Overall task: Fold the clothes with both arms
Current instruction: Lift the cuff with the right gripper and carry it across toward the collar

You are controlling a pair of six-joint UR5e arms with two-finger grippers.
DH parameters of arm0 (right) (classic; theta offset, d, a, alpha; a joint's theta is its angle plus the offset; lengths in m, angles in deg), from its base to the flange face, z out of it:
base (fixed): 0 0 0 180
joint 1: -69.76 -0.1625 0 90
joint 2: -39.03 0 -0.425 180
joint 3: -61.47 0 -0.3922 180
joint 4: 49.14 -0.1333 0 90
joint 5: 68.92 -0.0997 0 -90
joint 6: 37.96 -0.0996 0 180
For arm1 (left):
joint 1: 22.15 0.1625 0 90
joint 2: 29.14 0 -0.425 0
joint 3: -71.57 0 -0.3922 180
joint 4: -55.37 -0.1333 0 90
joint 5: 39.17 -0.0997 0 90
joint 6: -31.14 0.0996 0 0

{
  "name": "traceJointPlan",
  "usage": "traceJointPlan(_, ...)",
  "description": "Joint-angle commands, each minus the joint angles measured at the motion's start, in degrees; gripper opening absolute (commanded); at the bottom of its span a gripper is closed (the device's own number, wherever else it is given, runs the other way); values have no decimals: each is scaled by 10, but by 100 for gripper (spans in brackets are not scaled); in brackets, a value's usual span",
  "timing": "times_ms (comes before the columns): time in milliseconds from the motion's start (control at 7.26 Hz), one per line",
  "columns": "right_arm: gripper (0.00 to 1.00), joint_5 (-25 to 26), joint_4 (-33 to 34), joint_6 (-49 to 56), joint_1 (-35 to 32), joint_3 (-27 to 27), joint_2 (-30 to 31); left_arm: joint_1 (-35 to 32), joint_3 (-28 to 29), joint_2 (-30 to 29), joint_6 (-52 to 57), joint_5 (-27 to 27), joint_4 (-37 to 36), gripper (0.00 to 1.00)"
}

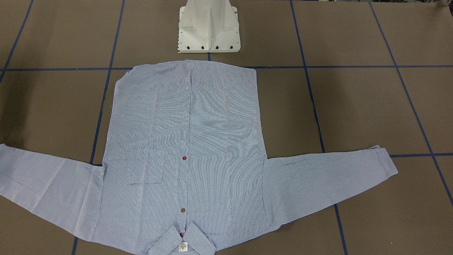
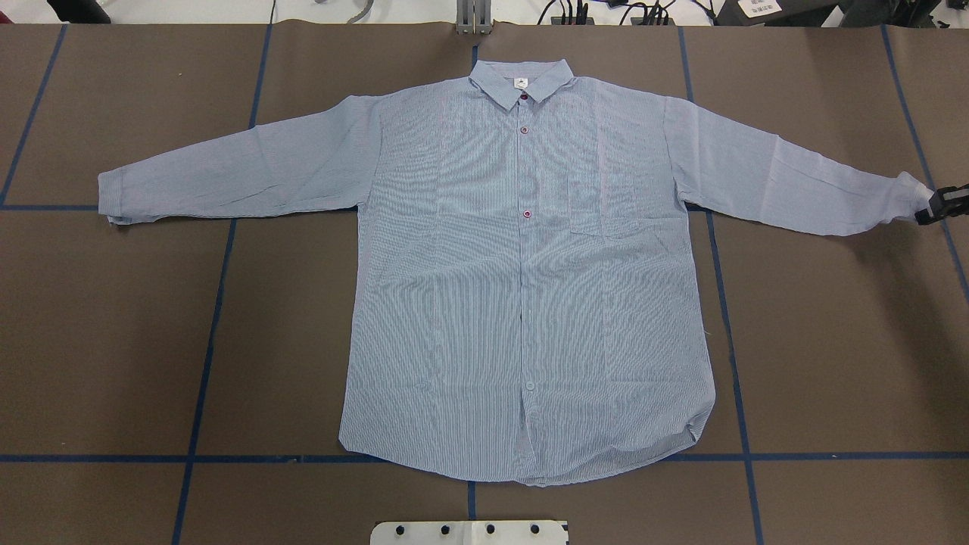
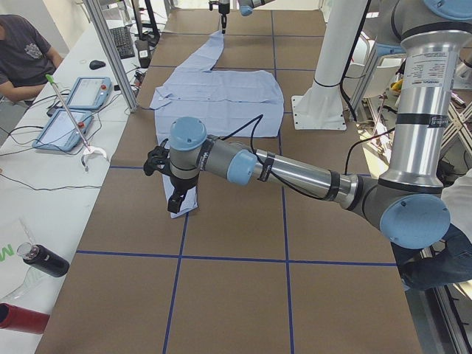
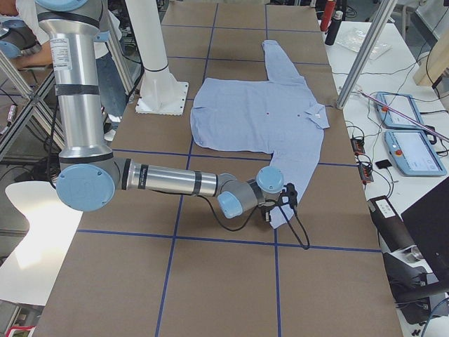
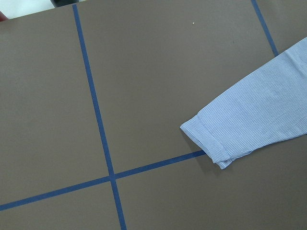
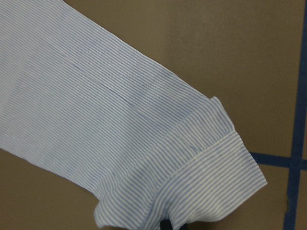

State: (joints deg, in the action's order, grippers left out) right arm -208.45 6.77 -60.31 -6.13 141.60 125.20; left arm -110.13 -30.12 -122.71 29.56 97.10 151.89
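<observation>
Shirt: the light blue, finely striped button-up shirt [image 2: 522,288] lies flat and front up on the brown bench [image 2: 833,341], buttoned, with both sleeves spread outward; its collar [image 2: 521,79] is on the side away from the robot, and its hem is just short of the white pedestal [image 1: 208,32]
Right claw: the right claw [image 2: 940,206] is at the bench's right end, against the cuff of the sleeve on that side; the cuff looks bunched and a little raised there, and the wrist view shows a dark fingertip [image 6: 165,225] at the cuff's edge, so it is pinching the cuff
Left claw: the left claw [image 3: 177,203] shows only in the left side view, high over the end of the other sleeve; I cannot tell whether it is spread or pressed together
Left cuff: it [image 5: 211,139] lies flat, its corner on a blue tape line [image 5: 144,168]
</observation>
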Motion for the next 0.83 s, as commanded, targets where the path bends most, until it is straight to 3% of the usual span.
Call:
traceJointPlan(0,0,-29,3,-2,-25,99,-4,0,2,-1,0,-1,0,99)
traceJointPlan(138,0,-35,11,-2,-24,127,-27,0,2,-1,0,-1,0,99)
traceJointPlan(413,0,-34,77,-4,59,130,-105,0,5,-1,0,-1,0,99)
traceJointPlan(689,0,49,224,-5,152,129,-214,0,9,0,1,0,0,99)
